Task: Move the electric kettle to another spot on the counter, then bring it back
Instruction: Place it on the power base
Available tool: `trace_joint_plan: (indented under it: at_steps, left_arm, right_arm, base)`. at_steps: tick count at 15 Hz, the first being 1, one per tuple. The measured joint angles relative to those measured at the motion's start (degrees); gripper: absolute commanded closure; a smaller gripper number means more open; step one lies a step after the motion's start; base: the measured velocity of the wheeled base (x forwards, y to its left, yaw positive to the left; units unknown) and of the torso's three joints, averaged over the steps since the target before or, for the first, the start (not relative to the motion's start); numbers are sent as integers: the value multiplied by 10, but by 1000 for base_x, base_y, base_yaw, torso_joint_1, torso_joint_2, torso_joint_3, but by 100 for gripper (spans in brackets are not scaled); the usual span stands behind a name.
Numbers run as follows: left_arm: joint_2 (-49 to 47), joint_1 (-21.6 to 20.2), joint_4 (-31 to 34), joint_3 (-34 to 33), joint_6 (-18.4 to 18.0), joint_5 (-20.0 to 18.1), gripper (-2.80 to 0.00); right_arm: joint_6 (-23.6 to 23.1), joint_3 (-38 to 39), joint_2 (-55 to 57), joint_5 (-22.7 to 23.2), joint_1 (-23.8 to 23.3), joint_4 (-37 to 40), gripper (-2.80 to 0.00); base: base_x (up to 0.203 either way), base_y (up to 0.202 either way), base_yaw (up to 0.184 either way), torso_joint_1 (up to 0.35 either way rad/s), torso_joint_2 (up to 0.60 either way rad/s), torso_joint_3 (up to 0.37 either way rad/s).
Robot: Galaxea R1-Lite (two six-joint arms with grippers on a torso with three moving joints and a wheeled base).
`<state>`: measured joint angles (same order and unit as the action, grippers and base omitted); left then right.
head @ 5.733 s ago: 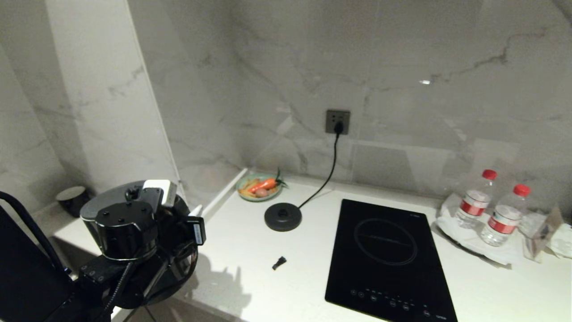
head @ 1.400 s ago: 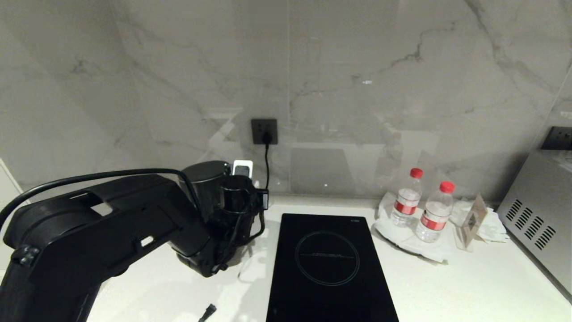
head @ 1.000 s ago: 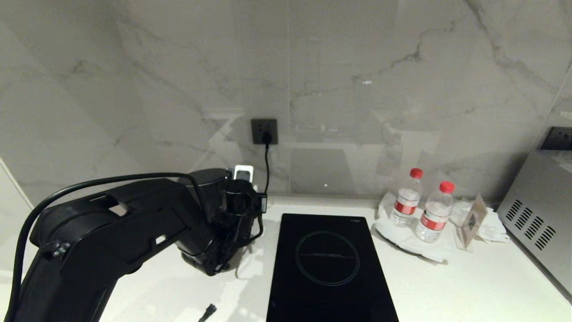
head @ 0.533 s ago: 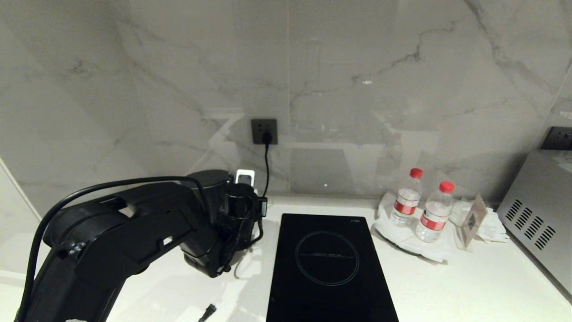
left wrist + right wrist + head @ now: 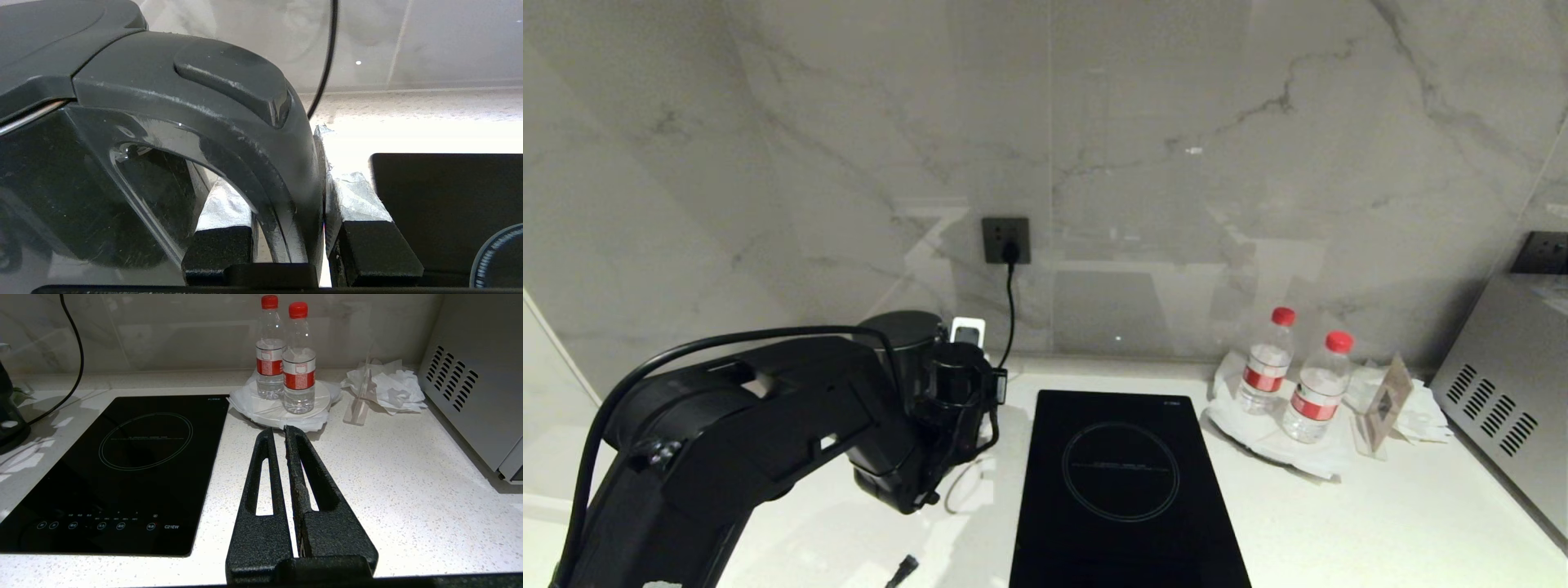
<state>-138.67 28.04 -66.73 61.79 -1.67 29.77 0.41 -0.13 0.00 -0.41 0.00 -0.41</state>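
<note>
Left tool (image 5: 286,245) clamps the electric kettle (image 5: 122,163) handle (apparently upright) between its 2 fingers.

In the head view the left arm (image 5: 752,433) covers nearly all of the electric kettle (image 5: 900,327), leaving only its lid and upper rim visible. Whether the kettle's bottom touches the surface (image 5: 1380,523) cannot be told. The left wrist view cuts the kettle off at its edges, showing the handle and part of the lid and body. The induction hob (image 5: 1123,490) runs out of the head view's lower edge.
</note>
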Motion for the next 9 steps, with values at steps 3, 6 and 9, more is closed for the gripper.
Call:
trace_joint_plan:
  at_steps: [3, 6, 9]
  left_arm:
    - [1, -6, 0, -5, 2, 0, 0]
    - [3, -15, -2, -10, 3, -1, 0]
    - [8, -21, -6, -25, 4, -1, 0]
  right_arm:
    - [0, 0, 0, 0, 0, 0, 0]
    - [0, 0, 0, 0, 0, 0, 0]
    - [0, 0, 0, 0, 0, 0, 0]
  base:
    - [0, 0, 0, 0, 0, 0]
    - [0, 0, 0, 0, 0, 0]
    - [0, 0, 0, 0, 0, 0]
